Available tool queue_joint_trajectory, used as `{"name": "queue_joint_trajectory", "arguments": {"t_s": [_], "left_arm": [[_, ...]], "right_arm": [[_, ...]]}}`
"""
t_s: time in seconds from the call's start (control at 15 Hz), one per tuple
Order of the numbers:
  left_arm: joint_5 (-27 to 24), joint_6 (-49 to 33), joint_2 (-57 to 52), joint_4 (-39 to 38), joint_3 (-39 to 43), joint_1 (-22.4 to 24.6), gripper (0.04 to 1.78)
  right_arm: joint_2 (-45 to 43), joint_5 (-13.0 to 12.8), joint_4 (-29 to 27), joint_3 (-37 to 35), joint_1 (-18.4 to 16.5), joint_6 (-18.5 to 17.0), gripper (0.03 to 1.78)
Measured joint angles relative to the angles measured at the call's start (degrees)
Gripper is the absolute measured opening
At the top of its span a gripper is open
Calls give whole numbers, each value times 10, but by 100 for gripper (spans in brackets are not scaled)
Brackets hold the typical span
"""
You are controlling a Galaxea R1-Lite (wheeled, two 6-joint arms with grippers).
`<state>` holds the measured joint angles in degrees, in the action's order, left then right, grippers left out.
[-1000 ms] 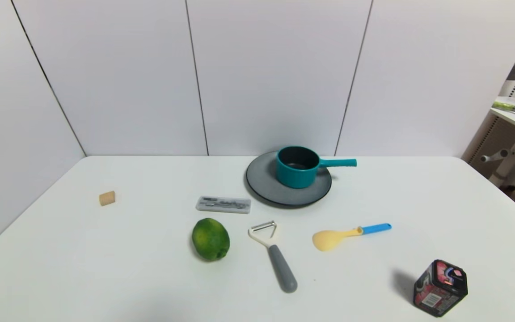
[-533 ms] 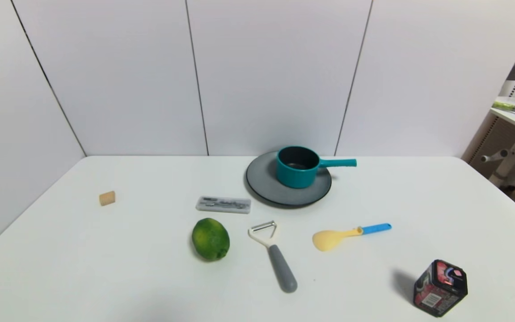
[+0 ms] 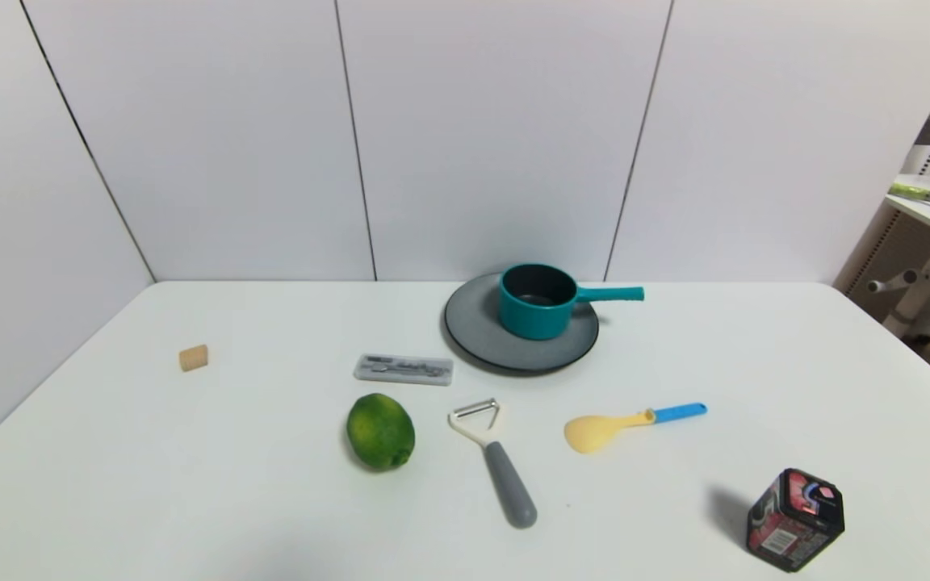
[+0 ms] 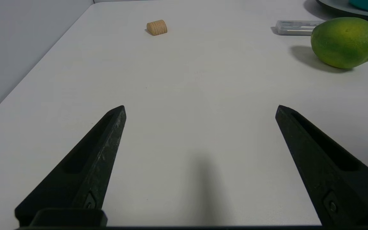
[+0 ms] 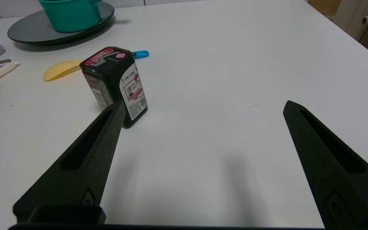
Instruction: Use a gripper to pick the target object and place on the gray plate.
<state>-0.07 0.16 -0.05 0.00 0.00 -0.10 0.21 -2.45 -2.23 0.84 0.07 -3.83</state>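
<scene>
The teal saucepan [image 3: 538,303] stands upright on the gray plate [image 3: 481,335] at the back middle of the table, its handle pointing right. It also shows in the right wrist view [image 5: 69,14] on the plate [image 5: 27,30]. Neither arm shows in the head view. My left gripper [image 4: 200,108] is open and empty over bare table near the front left, far from the pan. My right gripper [image 5: 203,107] is open and empty over bare table near the front right, beside the black box.
A green lime [image 3: 380,432], a gray case [image 3: 403,369], a peeler [image 3: 497,464], a yellow spoon with blue handle [image 3: 626,425], a black and red box [image 3: 794,519] and a small cork [image 3: 193,357] lie on the white table.
</scene>
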Motion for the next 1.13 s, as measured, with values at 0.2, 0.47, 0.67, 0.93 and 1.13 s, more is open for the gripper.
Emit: {"name": "queue_joint_trajectory", "arguments": {"t_s": [0.2, 0.47, 0.67, 0.93, 1.13], "left_arm": [[0, 0, 0, 0, 0, 0, 169], [0, 1, 0, 0, 0, 0, 169], [0, 10, 0, 0, 0, 0, 169], [0, 6, 0, 1, 0, 0, 169], [0, 5, 0, 0, 0, 0, 169]], "right_arm": [[0, -1, 1, 0, 0, -4, 171], [0, 0, 2, -1, 0, -2, 171], [0, 0, 2, -1, 0, -3, 171], [0, -1, 0, 0, 0, -3, 171], [0, -1, 2, 0, 0, -4, 171]]}}
